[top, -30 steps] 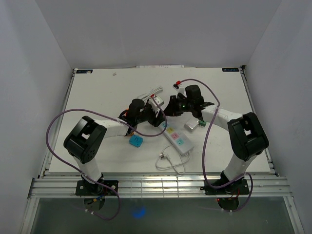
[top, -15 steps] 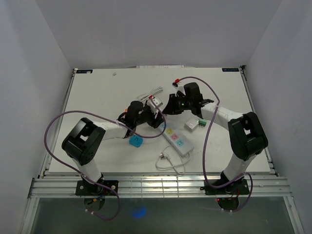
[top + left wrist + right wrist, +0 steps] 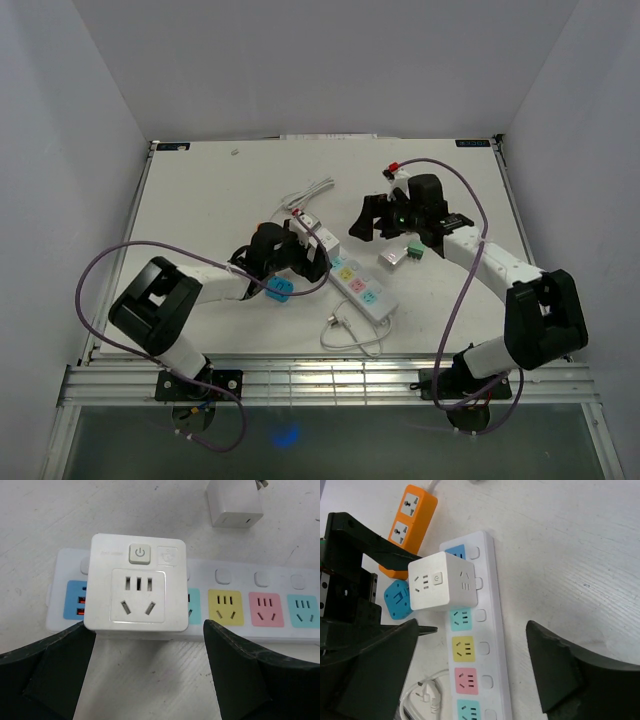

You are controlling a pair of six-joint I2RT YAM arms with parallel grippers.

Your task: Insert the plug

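The plug is a white cube adapter with a power button on top. It sits upright on the second socket of the white power strip, between the blue end and the teal socket. In the top view the cube stands at the strip's far left end. My left gripper is open just short of the cube, with bare table between its fingers. My right gripper is open above the strip, apart from the cube, and holds nothing.
An orange power strip and a blue adapter lie left of the cube. The strip's white cord and plug coil near the front. A white charger lies behind the strip, and a green-and-white part lies to its right.
Both grippers have opened and the left one has let go of the cube, which now sits on the strip's second socket. The left arm drew back toward the near left, the right arm moved right.
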